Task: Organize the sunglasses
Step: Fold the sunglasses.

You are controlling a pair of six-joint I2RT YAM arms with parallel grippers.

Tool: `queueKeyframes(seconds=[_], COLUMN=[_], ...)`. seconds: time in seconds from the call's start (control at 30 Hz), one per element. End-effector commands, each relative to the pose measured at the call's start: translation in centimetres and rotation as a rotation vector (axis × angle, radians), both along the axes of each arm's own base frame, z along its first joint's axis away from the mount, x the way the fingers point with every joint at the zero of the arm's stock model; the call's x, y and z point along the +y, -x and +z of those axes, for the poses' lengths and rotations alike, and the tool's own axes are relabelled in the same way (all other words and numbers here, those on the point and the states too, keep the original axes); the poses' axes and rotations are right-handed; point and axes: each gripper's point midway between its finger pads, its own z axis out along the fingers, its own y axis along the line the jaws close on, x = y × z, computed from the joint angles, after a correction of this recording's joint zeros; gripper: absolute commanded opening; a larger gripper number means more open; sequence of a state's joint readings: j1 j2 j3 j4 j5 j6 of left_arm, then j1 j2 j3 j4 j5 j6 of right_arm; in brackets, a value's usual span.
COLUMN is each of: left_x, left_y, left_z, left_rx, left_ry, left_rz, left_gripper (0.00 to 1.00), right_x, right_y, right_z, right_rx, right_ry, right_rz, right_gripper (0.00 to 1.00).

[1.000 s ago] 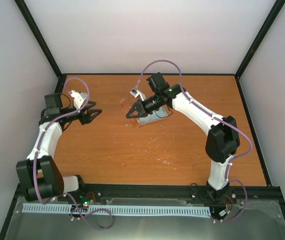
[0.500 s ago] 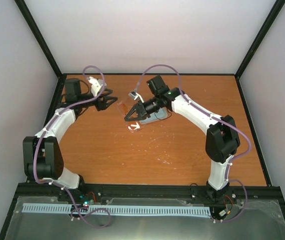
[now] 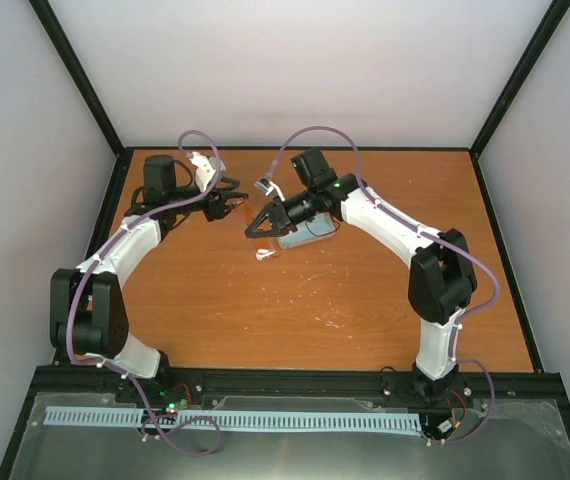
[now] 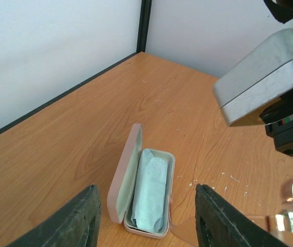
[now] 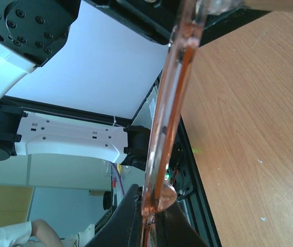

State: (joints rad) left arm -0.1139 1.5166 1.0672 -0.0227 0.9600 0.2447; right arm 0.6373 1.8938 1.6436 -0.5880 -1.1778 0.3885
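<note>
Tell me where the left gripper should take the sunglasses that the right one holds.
Take the free stretch of the sunglasses, away from the right gripper, which is shut on their middle. In the right wrist view the amber frame runs long and thin, so close the open left gripper across that thin side, coming in from the left.

L fingers wide, R fingers tight

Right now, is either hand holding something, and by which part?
The right hand pinches the sunglasses by a thin amber frame piece; the left hand holds nothing.
</note>
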Motion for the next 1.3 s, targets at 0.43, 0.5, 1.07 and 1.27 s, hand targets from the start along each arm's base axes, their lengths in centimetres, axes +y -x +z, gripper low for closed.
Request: queueKeyframes(seconds=[0.43, 0.5, 1.07, 1.27], left_x=[-2.3, -2.4, 0.1, -0.6], left_y=[2.7, 2.6, -2.1, -0.4], left_z=[-0.3, -0.1, -2.7, -0.8], left_rx=[0.059, 0.062, 0.127, 0.108], left_ry=[0.044, 0.051, -0.002, 0.031], left_rz=[-0.106, -0.116, 0.054, -0.025], left_gripper=[0.48, 0.48, 0.46, 0.42], right_x=[1.6, 1.4, -0.2, -0.1], right_y=[-2.0, -1.9, 0.5, -0.6], right_z=[4.5, 4.4, 6.4, 5.4], right_rx=[-0.106, -0.112, -0.132, -0.146], right_ry=[-0.150, -0.143, -0.191, -0.167], right_rz=[0.048, 0.040, 0.086, 0.043], right_gripper=[0.03, 0.03, 0.03, 0.03])
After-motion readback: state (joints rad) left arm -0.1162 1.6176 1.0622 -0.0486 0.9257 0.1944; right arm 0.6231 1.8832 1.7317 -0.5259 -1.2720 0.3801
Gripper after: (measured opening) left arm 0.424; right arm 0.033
